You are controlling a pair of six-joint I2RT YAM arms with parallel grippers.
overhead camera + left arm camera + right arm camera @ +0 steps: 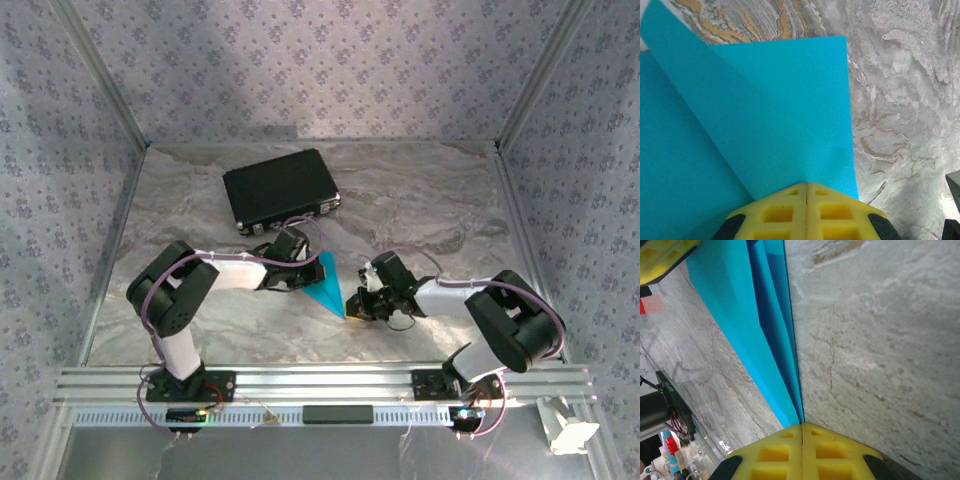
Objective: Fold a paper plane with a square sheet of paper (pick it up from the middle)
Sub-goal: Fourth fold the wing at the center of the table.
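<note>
Both arms reach inward over the marbled bench [430, 200] from their bases at the near edge, elbows bent and raised, forearms angled towards the middle so that the two wrists nearly face each other; the left arm comes in from the left with its wrist low over the bench, just in front of the black case [280, 190]; the right arm comes in from the right, its wrist lower and nearer the front rail.

The left gripper [308, 268] has its yellow fingers [785, 210] pressed flat together with no gap at the seam, and the cyan paper runs straight into that seam; it is clamped on the wide end of the paper plane [326, 284]; in the left wrist view a folded flap slants up and away from the gripper [806, 185], with a flatter layer beneath.

The right gripper [350, 305] is likewise closed tight, fingers [775, 452] meeting along one line; the plane's narrow tip [792, 405] ends right in that line, pinched there; from it the folded layers [740, 300] widen away over the bench towards the left gripper's yellow pad [660, 255].

The paper plane so spans between the two grippers, near the bench's centre, its point towards the right arm.
</note>
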